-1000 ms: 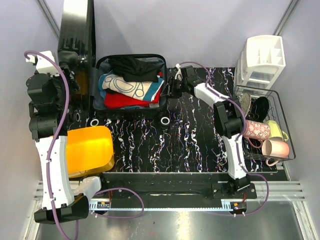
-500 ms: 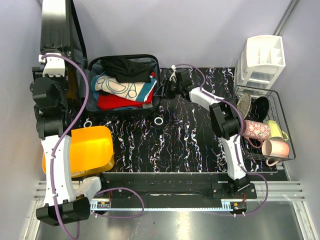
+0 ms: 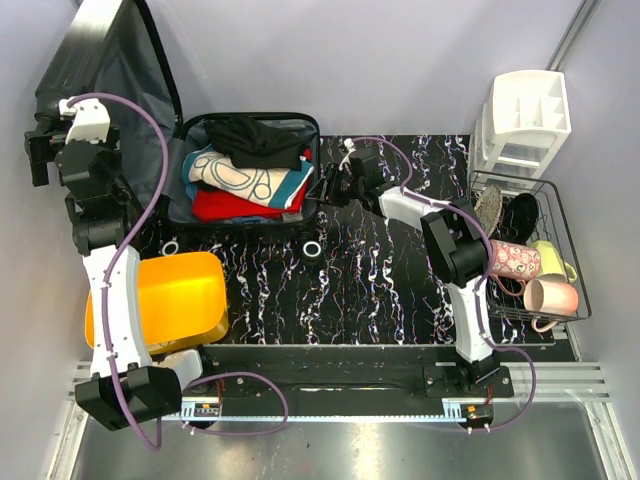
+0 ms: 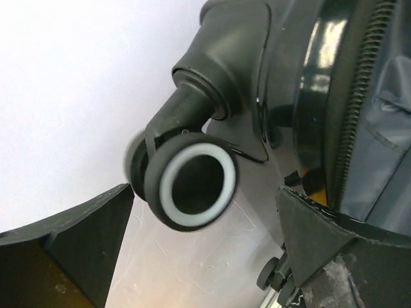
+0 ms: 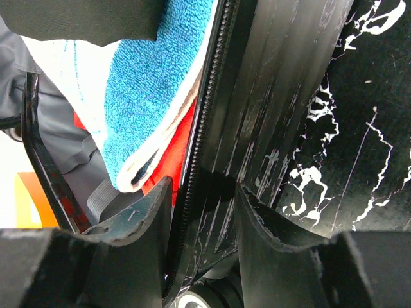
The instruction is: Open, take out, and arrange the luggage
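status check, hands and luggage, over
Left hand open beside a wheel. Right hand clamped on luggage rim. Lid up, clothes packed inside. Orange bin beside left arm.

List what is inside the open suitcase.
Inside the luggage lie a black garment on top at the far end, a white patterned towel with blue ends and a red cloth. Anything beneath this pile is covered.

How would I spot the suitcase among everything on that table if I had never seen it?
Find the black marbled table, then look to its far left corner, behind the orange bin. There lies the luggage, a black suitcase. Unlike anything nearby, it stands open, lid raised at the left, packed with folded red, blue and black clothes.
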